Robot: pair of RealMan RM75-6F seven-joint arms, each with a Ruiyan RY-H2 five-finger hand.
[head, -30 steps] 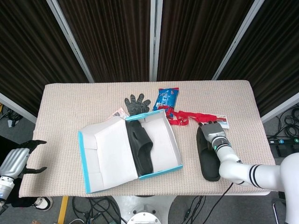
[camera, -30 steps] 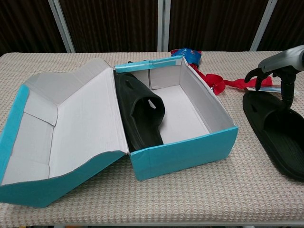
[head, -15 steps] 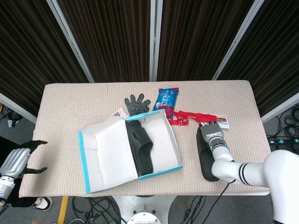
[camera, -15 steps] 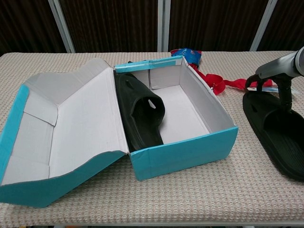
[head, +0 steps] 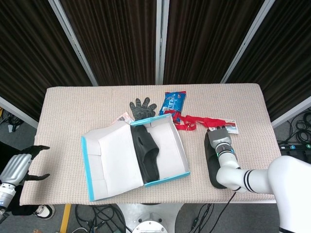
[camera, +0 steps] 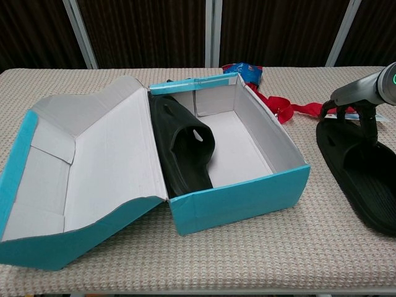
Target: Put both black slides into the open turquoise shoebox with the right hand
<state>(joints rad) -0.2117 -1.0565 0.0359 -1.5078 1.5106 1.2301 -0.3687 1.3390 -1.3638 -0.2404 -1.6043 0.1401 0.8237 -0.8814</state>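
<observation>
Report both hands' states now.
Left hand: open, holding nothing, fingers over the table's left edge.
Right hand: over the black slide on the table; grip cannot be told.

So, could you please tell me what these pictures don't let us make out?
- Right robot hand: whether it grips the slide on the table; head view too small, chest view cuts the hand at the right edge.
- Slide in the shoebox: its far side is hidden against the box wall.
- Left robot hand: cut off by the head view's left edge.
</observation>
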